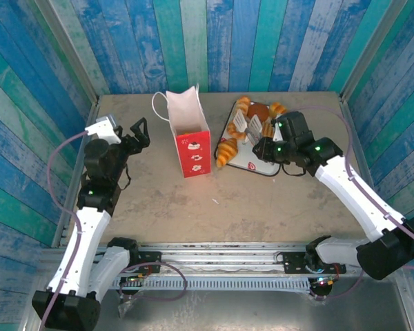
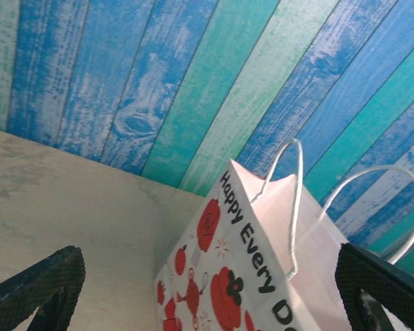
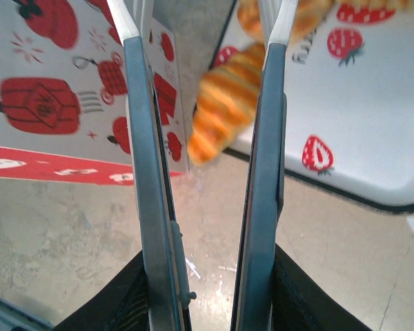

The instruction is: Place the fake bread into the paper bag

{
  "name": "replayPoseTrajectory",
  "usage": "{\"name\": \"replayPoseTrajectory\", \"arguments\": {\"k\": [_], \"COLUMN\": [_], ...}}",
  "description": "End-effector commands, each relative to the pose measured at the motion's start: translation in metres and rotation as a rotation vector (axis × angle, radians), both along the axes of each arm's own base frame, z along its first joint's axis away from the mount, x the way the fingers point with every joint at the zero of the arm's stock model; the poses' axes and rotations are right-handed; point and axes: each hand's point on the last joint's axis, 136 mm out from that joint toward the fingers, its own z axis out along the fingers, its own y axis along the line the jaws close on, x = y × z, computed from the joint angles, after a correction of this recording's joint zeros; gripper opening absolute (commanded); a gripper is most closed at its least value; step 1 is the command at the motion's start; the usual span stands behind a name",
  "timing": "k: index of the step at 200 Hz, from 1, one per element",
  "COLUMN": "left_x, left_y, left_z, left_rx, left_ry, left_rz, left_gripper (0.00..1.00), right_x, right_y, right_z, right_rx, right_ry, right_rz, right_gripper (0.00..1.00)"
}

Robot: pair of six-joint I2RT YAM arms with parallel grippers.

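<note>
- The small white paper bag (image 1: 191, 131) with a red printed lower part and thin white cord handles stands upright near the middle of the worn beige table (image 1: 159, 200), its mouth open to the top.
- Just to the right of the bag lies a white strawberry-print tray (image 1: 248, 160). The glossy golden-orange toy pastries (image 1: 257, 112) are heaped on its far half.
- One striped croissant (image 1: 226, 150) sits at the tray's left rim, the piece nearest the bag. In the right wrist view the croissant (image 3: 224, 103) overhangs that rim beside the bag's red corner.
- The right claw (image 1: 259, 150) hangs over the tray among the pastries. It holds long grey tongs (image 3: 148, 172), their arms narrowly parted with nothing between them, and the croissant lies beyond them.
- The left claw (image 1: 139, 131) is to the left of the bag and clear of it. It is released, and its black fingers (image 2: 38, 286) are spread wide and empty, pointing at the bag (image 2: 214, 241).
</note>
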Motion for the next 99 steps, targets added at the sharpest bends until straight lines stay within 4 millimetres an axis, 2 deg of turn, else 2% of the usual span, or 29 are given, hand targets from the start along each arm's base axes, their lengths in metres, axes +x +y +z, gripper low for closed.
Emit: {"name": "replayPoseTrajectory", "arguments": {"k": [1, 33, 99], "left_x": [-0.007, -0.012, -0.008], "left_y": [0.011, 0.015, 0.015], "left_z": [-0.002, -0.006, -0.012], "left_rx": [0.059, 0.099, 0.131], "left_ry": [-0.012, -0.004, 0.002], "left_rz": [0.054, 0.073, 0.071], "left_gripper": [0.97, 0.97, 0.94], "right_x": [-0.005, -0.011, -0.004], "right_y": [0.01, 0.012, 0.028], "right_z": [-0.013, -0.032, -0.05], "right_rx": [0.058, 0.059, 0.063], "right_ry": [0.076, 0.144, 0.2], "right_rz": [0.0, -0.01, -0.003], "right_gripper": [0.39, 0.39, 0.4]}}
